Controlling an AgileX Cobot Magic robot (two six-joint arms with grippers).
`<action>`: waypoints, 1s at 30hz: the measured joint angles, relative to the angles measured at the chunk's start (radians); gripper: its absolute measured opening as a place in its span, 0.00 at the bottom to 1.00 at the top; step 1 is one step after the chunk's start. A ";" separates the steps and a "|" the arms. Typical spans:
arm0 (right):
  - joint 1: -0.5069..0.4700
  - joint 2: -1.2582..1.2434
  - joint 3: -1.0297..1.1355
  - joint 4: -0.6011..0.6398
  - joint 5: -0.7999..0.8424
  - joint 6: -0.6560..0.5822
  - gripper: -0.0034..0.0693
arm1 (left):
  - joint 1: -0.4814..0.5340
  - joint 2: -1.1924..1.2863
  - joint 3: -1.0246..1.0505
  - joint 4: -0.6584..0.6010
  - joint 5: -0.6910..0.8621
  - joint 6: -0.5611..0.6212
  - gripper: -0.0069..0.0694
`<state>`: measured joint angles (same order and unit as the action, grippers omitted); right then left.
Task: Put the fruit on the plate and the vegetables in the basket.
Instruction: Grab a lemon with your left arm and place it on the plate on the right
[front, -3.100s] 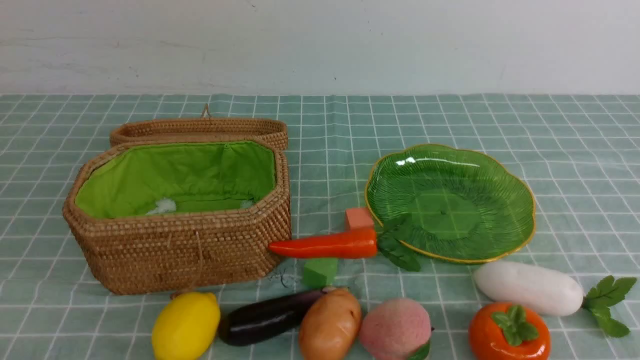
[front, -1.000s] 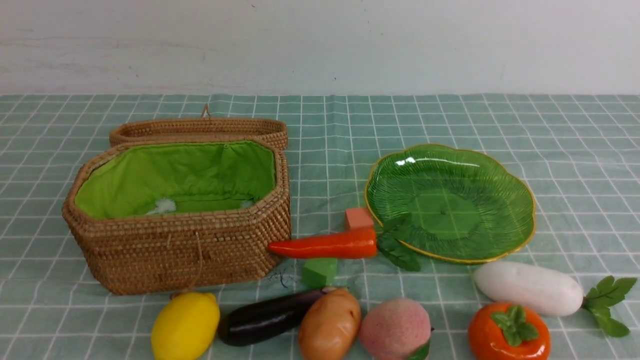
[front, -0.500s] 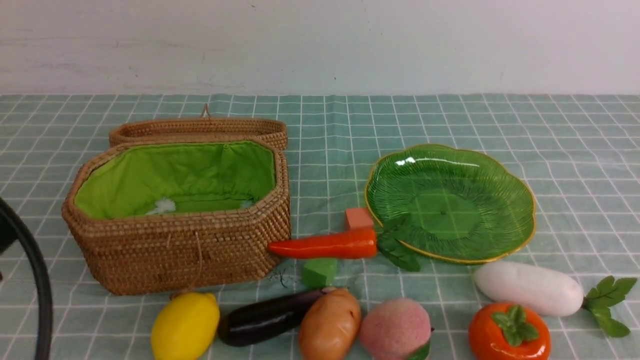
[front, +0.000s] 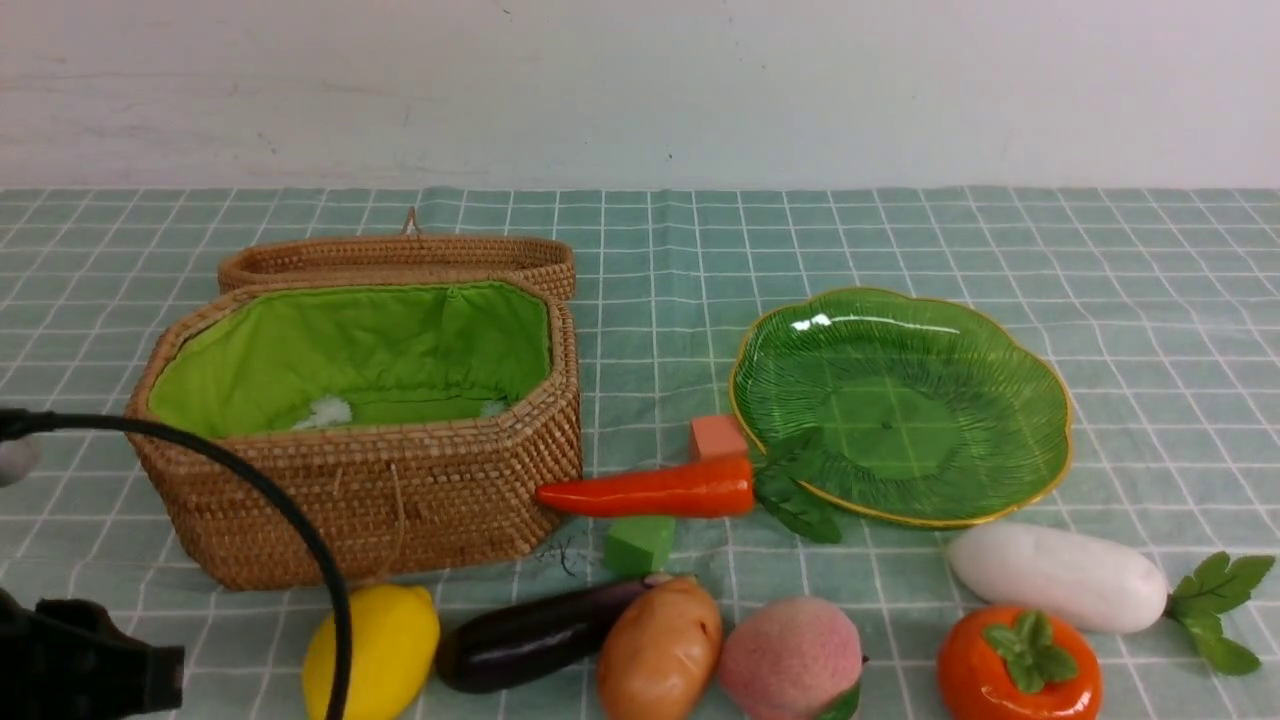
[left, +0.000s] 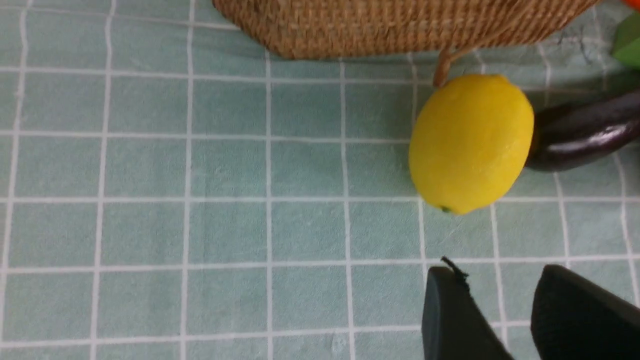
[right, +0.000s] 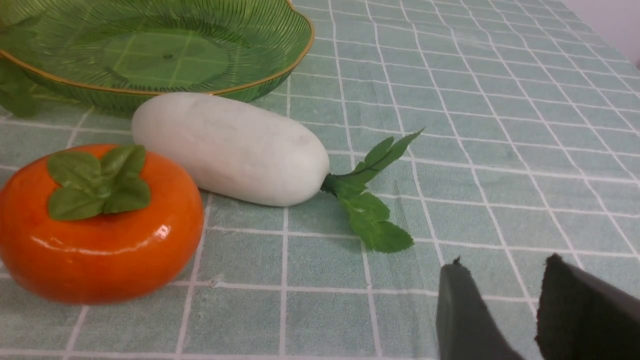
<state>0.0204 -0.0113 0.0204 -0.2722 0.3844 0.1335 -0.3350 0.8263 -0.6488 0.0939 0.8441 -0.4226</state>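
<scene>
Front view shows us a checked tablecloth (front: 1150, 250) with the green glass plate (front: 900, 400) right of centre. Left of the plate stands the wicker basket (front: 350, 500), its lid open behind it. All the fruit and vegetables lie on the cloth, outside both. The carrot (front: 650, 490) lies just left of the plate, its leaves touching the plate's near rim. An orange cube (front: 715, 435) and a green cube (front: 640, 543) sit beside it.

Nearer to us than the plate we see a row. Farthest left is the lemon (front: 390, 645), then the eggplant (front: 530, 635), potato (front: 660, 650) and peach (front: 790, 655). The persimmon (front: 1015, 670) is below the plate's right side. The white radish (front: 1055, 575) lies just in front of the plate.

Left wrist view: the left gripper (left: 495, 280) hangs over the cloth far left of the plate, near the lemon but apart from it. Its fingers are narrowly parted and hold nothing.

Right wrist view: the right gripper (right: 502, 270) is on the plate's near side, close to the radish leaves. Its fingers are likewise narrowly parted and hold nothing.
</scene>
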 joint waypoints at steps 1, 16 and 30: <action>0.000 0.000 0.000 0.000 0.000 0.000 0.38 | 0.000 0.019 -0.006 0.000 0.024 0.004 0.41; 0.000 0.000 0.000 0.000 0.000 0.000 0.38 | 0.000 0.415 -0.227 -0.056 0.121 0.229 0.94; 0.000 0.000 0.000 0.000 0.000 0.000 0.38 | 0.000 0.660 -0.296 -0.074 -0.001 0.405 0.97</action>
<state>0.0204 -0.0113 0.0204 -0.2724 0.3844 0.1335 -0.3350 1.4863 -0.9452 0.0199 0.8429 -0.0173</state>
